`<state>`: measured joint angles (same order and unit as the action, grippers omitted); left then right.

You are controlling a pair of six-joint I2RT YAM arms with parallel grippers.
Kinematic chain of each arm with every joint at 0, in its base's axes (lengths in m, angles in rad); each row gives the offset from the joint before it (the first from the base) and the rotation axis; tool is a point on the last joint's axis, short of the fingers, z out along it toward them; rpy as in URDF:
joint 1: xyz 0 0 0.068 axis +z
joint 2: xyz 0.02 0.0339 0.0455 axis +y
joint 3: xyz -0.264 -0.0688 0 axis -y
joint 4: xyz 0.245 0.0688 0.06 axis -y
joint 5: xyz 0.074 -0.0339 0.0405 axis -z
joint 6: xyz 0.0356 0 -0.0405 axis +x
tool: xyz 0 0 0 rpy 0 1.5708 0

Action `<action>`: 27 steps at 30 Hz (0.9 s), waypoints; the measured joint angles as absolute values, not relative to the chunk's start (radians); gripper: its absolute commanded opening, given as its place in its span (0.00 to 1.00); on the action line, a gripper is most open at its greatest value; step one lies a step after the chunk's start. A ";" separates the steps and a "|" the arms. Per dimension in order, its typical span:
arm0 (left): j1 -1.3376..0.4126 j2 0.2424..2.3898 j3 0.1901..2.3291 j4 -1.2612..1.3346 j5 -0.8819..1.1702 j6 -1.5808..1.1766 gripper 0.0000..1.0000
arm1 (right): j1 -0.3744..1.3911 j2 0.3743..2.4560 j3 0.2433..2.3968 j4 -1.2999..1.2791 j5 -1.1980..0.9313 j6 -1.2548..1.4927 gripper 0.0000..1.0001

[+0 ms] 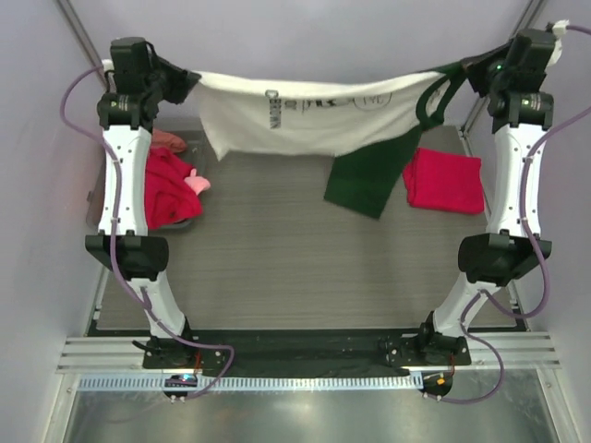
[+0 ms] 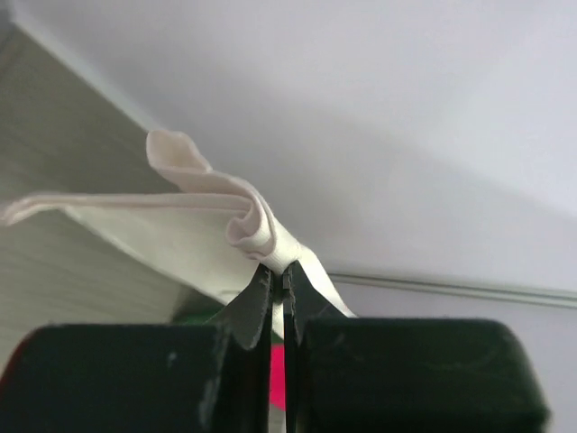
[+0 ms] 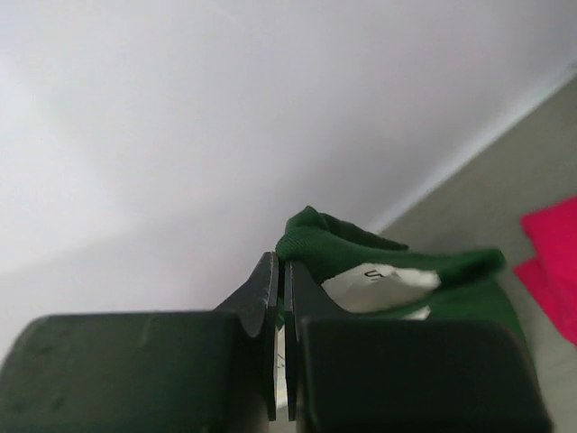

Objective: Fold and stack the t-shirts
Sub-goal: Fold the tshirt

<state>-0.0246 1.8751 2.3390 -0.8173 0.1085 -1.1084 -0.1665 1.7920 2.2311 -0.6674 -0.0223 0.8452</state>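
A cream-white t-shirt with dark green sleeves and dark print (image 1: 305,115) hangs stretched across the back of the table between both arms. My left gripper (image 1: 189,81) is shut on its cream hem corner (image 2: 257,230). My right gripper (image 1: 459,72) is shut on the green collar edge (image 3: 334,244). One green sleeve (image 1: 369,175) droops onto the table. A folded crimson-pink t-shirt (image 1: 445,180) lies flat at the right, also a strip of it in the right wrist view (image 3: 552,262). A heap of red, salmon and light pink t-shirts (image 1: 168,185) lies at the left.
The heap rests on a translucent grey tray (image 1: 95,205) at the table's left edge, partly behind my left arm. The grey table top (image 1: 295,258) runs between the arms. Pale walls (image 1: 305,32) stand close behind the hanging shirt.
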 measured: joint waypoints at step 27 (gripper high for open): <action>0.057 1.398 0.817 -0.153 0.307 -1.061 0.00 | -0.313 1.132 0.783 -0.281 -0.231 0.869 0.01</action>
<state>0.0574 1.3975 0.8173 -0.1528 0.3073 -1.0607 -0.3126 1.1324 0.7834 -0.2806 -0.2314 0.8688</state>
